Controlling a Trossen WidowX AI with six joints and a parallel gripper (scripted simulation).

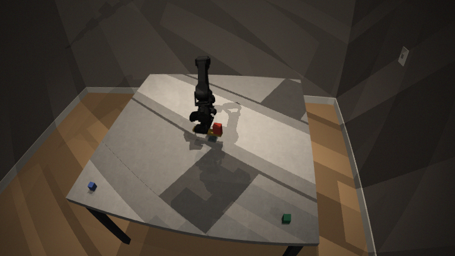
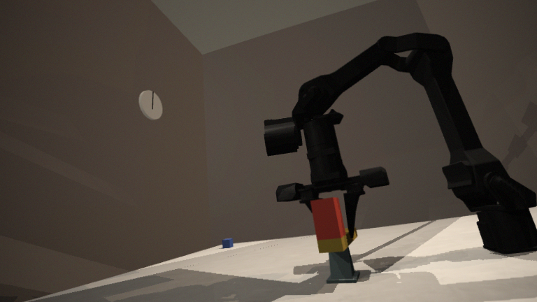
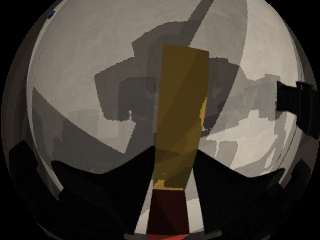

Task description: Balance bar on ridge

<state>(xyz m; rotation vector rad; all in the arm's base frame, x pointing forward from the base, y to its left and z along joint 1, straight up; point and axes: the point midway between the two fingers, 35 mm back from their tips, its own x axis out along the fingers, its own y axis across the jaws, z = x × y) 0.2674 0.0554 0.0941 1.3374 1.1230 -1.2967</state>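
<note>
Center frame, the red-weighted yellow bar (image 1: 210, 132) (image 2: 331, 245) (image 3: 183, 100), seemingly stiff and end-heavy, is gripped by the tool (image 1: 203, 131) (image 2: 331, 235) (image 3: 174, 152); holding nearer the red block (image 1: 217, 128) (image 2: 327, 219) (image 3: 168, 212) might steady it.

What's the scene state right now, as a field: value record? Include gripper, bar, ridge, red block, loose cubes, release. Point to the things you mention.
gripper (image 2: 334, 227) (image 3: 174, 152): shut on the yellow bar
yellow bar (image 1: 210, 132) (image 2: 331, 245) (image 3: 182, 100): off the table; contact with ridge and exact level can't be told
red block (image 1: 217, 128) (image 2: 328, 219) (image 3: 168, 212): on top of the bar, at one end
ridge (image 1: 212, 138) (image 2: 341, 268): grey-green, standing on the table, below the bar
blue cube (image 1: 92, 186) (image 2: 227, 242) (image 3: 51, 14): on table, near a corner
green cube (image 1: 287, 218): on table, near another corner
release: not done
</note>
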